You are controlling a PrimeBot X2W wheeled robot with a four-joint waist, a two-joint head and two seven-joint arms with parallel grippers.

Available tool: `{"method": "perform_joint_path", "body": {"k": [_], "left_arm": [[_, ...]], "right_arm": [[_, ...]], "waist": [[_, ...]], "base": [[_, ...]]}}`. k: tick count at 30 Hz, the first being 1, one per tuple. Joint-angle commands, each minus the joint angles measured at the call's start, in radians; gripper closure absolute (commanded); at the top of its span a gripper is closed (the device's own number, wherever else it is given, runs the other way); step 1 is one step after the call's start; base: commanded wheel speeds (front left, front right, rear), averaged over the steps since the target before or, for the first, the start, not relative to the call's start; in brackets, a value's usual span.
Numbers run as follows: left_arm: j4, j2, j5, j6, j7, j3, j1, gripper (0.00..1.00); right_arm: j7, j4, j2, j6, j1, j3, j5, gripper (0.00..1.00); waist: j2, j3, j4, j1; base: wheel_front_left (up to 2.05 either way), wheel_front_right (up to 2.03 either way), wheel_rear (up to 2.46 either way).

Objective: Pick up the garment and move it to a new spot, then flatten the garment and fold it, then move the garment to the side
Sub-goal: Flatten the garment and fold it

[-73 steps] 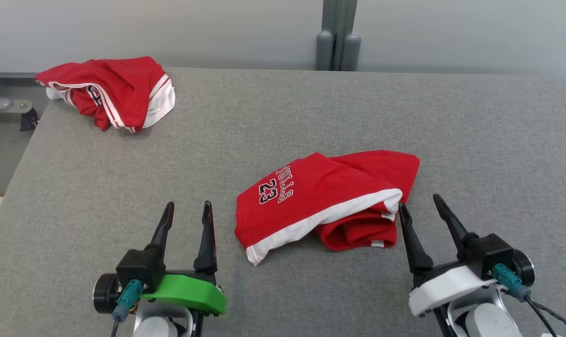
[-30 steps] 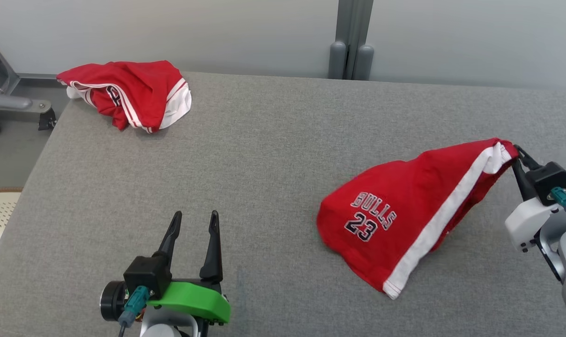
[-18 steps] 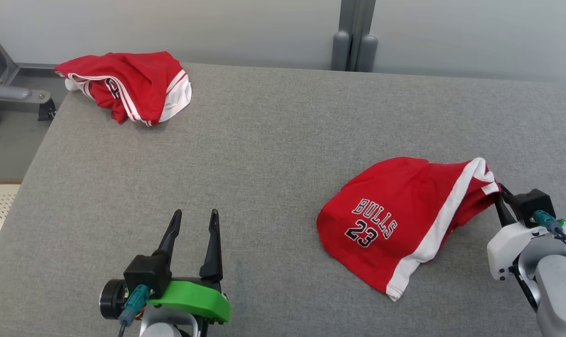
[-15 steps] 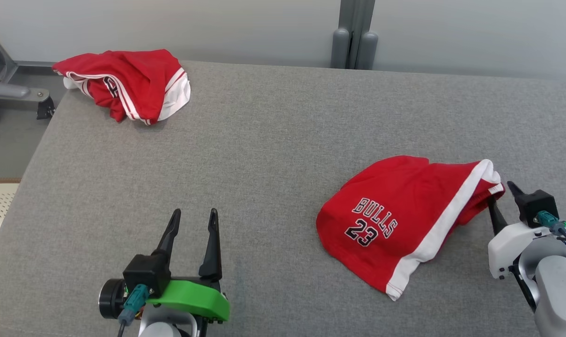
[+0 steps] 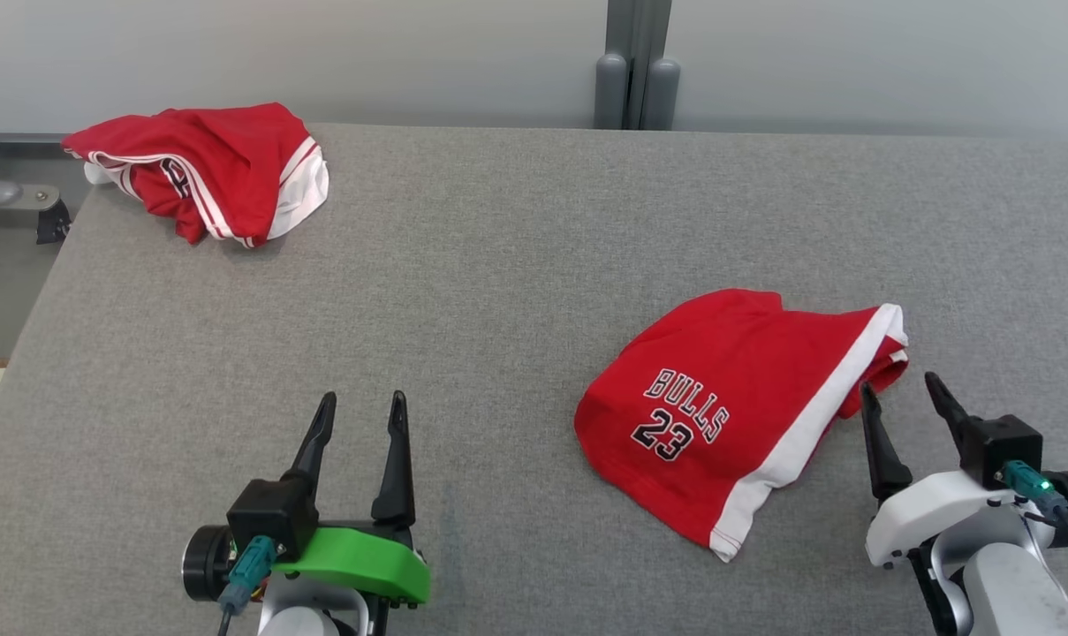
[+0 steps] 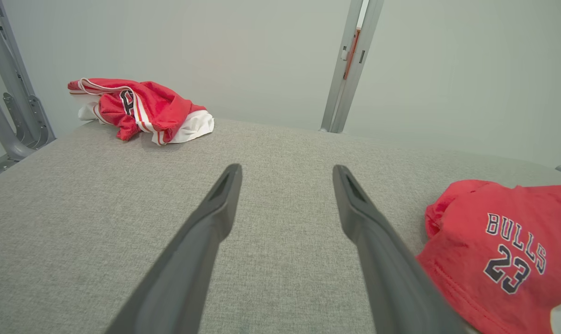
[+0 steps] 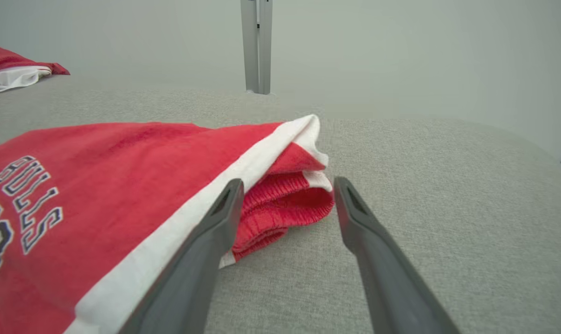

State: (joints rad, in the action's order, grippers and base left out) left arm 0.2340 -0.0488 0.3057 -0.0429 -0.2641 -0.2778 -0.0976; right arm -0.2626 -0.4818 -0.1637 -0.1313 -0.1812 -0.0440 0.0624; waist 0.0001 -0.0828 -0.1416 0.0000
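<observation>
Pointing forward, right fingers (image 5: pixel 879 443) spread apart just beside garment (image 5: pixel 719 415)

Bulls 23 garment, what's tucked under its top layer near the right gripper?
Beneath the white stripe of the garment, a bunched red ribbed fold pokes out. How far it runs inside is covered.

Light was bright, even and diffuse, leaving only faint soft shadows under the garment (image 5: pixel 719 415). The wrist views bowed at their edges, and the far wall (image 7: pixel 401 55) looked hazy.
</observation>
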Motion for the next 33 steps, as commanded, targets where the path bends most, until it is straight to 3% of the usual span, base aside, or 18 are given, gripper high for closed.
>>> {"method": "perform_joint_path", "body": {"k": [1, 8, 18, 27, 28, 29, 31, 33], "left_arm": [[0.0, -0.003, -0.002, 0.004, -0.001, 0.003, -0.008, 0.0], [0.002, -0.003, -0.007, 0.009, -0.001, -0.008, -0.024, 0.0], [0.001, -0.003, -0.008, 0.007, -0.001, 0.004, -0.021, 0.0], [0.0, -0.003, -0.01, 0.006, -0.001, 0.004, -0.028, 0.0], [0.001, -0.003, -0.009, 0.006, -0.001, 0.004, -0.028, 0.0], [0.002, -0.003, -0.009, 0.006, -0.001, 0.005, -0.028, 0.0], [0.001, -0.003, -0.009, 0.005, -0.001, 0.006, -0.028, 0.0], [-0.001, -0.003, -0.008, 0.003, -0.001, 0.008, -0.025, 0.0]], "right_arm": [[-0.003, 0.006, 0.007, 0.001, 0.011, 0.008, 0.015, 0.0], [-0.003, -0.068, -0.001, 0.001, -0.026, -0.001, 0.0, 0.0], [-0.003, -0.101, 0.025, 0.001, -0.048, -0.112, -0.03, 0.0], [0.0, -0.245, 0.041, 0.001, -0.13, -0.023, 0.053, 0.0], [0.0, -0.259, 0.04, 0.001, -0.138, -0.004, 0.07, 0.25], [0.0, -0.268, 0.035, 0.001, -0.144, 0.008, 0.081, 0.58], [-0.001, -0.277, 0.015, 0.001, -0.157, 0.036, 0.09, 0.96], [-0.002, -0.276, -0.012, 0.001, -0.159, 0.059, 0.075, 1.0]], "waist": [[-0.0001, -0.003, 0.0, 0.0], [-0.0001, -0.014, -0.032, 0.0], [-0.0001, -0.025, -0.075, 0.0], [-0.0001, -0.028, -0.075, 0.0], [-0.0001, -0.028, -0.075, 0.0], [-0.0001, -0.027, -0.074, 0.0], [-0.0001, -0.026, -0.072, 0.0], [-0.0001, -0.024, -0.069, 0.0]], "base": [[0.0, 0.0, 0.0], [0.0, 0.0, 0.0], [0.0, 0.0, 0.0], [0.0, 0.0, 0.0], [0.0, 0.0, 0.0], [0.0, 0.0, 0.0], [0.0, 0.0, 0.0], [0.0, 0.0, 0.0]]}}
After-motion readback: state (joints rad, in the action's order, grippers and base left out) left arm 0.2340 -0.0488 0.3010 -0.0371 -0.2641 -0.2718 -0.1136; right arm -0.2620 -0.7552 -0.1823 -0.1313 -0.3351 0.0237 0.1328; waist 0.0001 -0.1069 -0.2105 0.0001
